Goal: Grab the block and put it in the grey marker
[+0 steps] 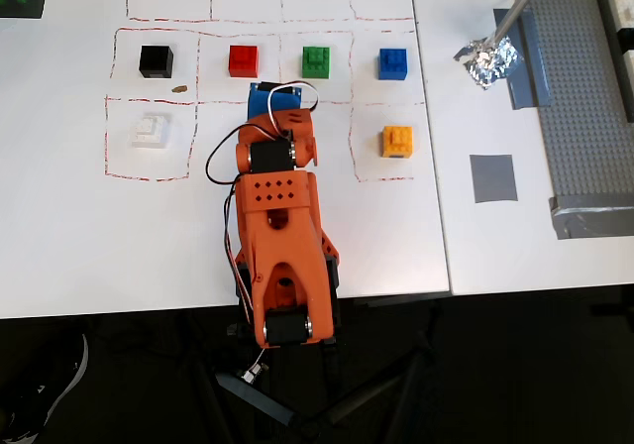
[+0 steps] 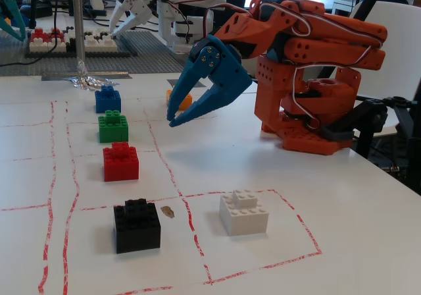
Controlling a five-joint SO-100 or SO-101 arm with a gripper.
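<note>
The blue block [image 1: 393, 63] stands in the top row's right cell, and also shows in the fixed view [image 2: 107, 100]. The grey marker [image 1: 493, 178] is a flat dark grey square on the right-hand table sheet, right of the orange-yellow block [image 1: 398, 141]. It also shows in the fixed view. My gripper [image 2: 171, 120] has blue jaws that meet at the tips, and it holds nothing. It hangs above the table on the folded orange arm. In the overhead view the gripper [image 1: 269, 94] is left of the blue block, below the red and green blocks.
In the row stand a green block [image 1: 316, 61], a red block [image 1: 244, 60] and a black block [image 1: 157, 60]. A white block [image 1: 152, 130] is below the black one. Crumpled foil [image 1: 487, 59], a long grey tape strip [image 1: 530, 62] and a grey baseplate [image 1: 594, 117] are at the right.
</note>
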